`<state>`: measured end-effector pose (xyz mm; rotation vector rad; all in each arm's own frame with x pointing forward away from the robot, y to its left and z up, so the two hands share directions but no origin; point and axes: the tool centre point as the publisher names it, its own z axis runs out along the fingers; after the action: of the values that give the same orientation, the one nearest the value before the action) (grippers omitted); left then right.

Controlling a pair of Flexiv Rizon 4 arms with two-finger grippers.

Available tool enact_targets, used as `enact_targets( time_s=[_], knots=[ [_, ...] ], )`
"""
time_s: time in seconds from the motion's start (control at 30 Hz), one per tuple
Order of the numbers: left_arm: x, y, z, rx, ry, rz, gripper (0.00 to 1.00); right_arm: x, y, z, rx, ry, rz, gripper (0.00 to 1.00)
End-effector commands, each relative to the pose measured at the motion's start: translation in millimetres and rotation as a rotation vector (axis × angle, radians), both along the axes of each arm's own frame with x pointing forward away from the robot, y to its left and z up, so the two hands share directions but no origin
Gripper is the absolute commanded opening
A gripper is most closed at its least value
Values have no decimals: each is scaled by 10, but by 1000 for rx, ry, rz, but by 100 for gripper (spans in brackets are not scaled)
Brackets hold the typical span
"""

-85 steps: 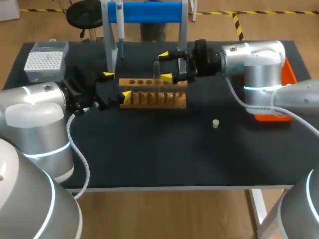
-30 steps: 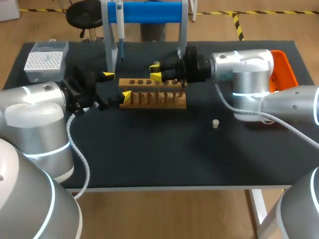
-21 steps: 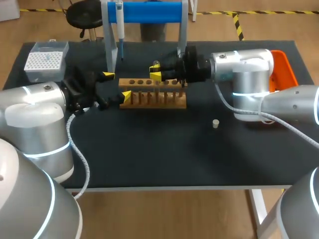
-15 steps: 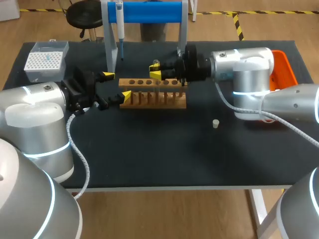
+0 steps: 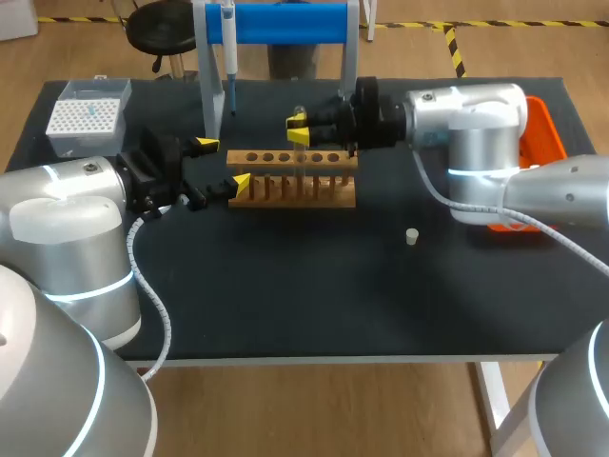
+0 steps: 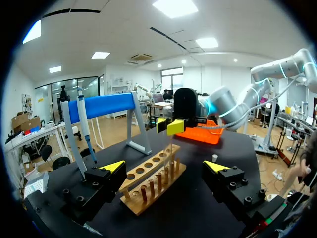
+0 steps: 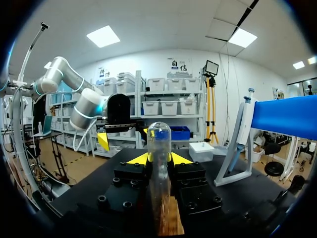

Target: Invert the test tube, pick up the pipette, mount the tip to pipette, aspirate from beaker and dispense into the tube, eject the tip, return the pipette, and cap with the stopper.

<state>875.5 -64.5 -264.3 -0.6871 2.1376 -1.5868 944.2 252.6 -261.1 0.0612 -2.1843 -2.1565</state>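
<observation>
A clear test tube stands upright with its rounded end up, and my right gripper is shut on its upper part. In the head view this gripper holds the tube in the wooden rack, the tube's lower end down through the rack's top board. My left gripper stands open around the rack's left end, touching nothing. In the left wrist view its fingers flank the rack. The pipette hangs on the blue stand. A small stopper lies on the mat.
A tip box sits at the far left corner. The blue-barred stand rises behind the rack. An orange tray lies at the right edge behind my right arm. The black mat in front of the rack holds only the stopper.
My right gripper has closed on the tube. The left arm has not moved.
</observation>
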Motion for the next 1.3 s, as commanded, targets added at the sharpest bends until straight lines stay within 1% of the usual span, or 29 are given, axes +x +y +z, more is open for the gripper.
enact_targets(
  time_s=[0.03,0.27,0.8,1.1,1.3],
  knots=[
    [-11,-11,-9,0,-3,6,100,-21,-14,68,-8,-2,-5,0],
    [-11,-11,-9,0,-3,6,100,-36,-7,166,-6,-5,-5,0],
    [-11,-11,-9,0,-3,6,100,-75,-21,439,6,-38,-18,0],
    [-11,-11,-9,0,-3,6,100,-142,-75,620,11,-58,-23,0],
    [-11,-11,-9,0,-3,6,100,-218,-164,765,13,-68,-29,0]
  ],
)
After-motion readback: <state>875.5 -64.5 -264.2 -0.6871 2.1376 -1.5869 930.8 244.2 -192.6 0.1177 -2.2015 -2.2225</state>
